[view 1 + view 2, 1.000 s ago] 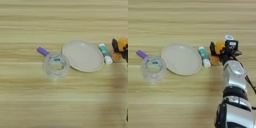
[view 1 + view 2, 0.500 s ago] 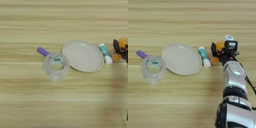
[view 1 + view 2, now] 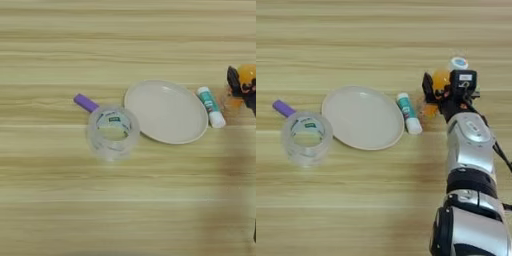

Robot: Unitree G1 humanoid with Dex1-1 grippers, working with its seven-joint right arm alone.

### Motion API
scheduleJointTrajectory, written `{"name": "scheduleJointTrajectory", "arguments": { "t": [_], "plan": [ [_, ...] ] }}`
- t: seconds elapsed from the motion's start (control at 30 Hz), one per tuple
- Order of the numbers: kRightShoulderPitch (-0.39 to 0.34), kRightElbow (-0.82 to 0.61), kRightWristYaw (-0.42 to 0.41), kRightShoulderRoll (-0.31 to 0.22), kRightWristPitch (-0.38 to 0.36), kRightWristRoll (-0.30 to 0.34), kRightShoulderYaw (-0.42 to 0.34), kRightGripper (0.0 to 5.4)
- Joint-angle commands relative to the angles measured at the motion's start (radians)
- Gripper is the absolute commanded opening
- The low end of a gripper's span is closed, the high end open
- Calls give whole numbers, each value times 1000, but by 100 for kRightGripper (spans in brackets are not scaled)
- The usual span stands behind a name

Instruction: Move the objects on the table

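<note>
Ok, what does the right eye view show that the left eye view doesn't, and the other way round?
Only the right eye view shows the silver forearm, the bottle's white cap and the whole gripper around the bottle. Only the left eye view shows more bare table left of the tape roll. Both share the plate, glue stick and purple block.

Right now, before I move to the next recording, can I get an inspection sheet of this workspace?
Surface: light wooden table, grain streaks running across.
Job's things: clear tape roll beside the beige plate; purple block behind the roll, touching or nearly so; glue stick lying just right of the plate; orange juice bottle tilted, white cap pointing away.
Clutter: nothing seen.
Grippers: right gripper, jaws closed around the bottle.
Cables: a dark cable along the silver forearm.
Surroundings: nothing seen beyond the table.
</note>
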Motion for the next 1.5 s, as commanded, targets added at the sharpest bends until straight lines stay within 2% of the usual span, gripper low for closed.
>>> {"name": "scheduleJointTrajectory", "arguments": {
  "t": [0.03, 0.33, 0.6, 0.7, 0.9, 1.1, 1.5],
  "plan": [
    [-100, -136, -11, -72, -2, 3, 4, 352],
    [-11, -475, 38, 11, 139, 49, 69, 352],
    [54, -641, 69, 75, 254, 62, 137, 352],
    [78, -648, 94, 102, 279, 72, 161, 352],
    [115, -646, 117, 134, 297, 51, 206, 352],
    [117, -584, 124, 154, 285, 33, 229, 352],
    [107, -512, 129, 163, 261, 22, 238, 352]
  ]
}}
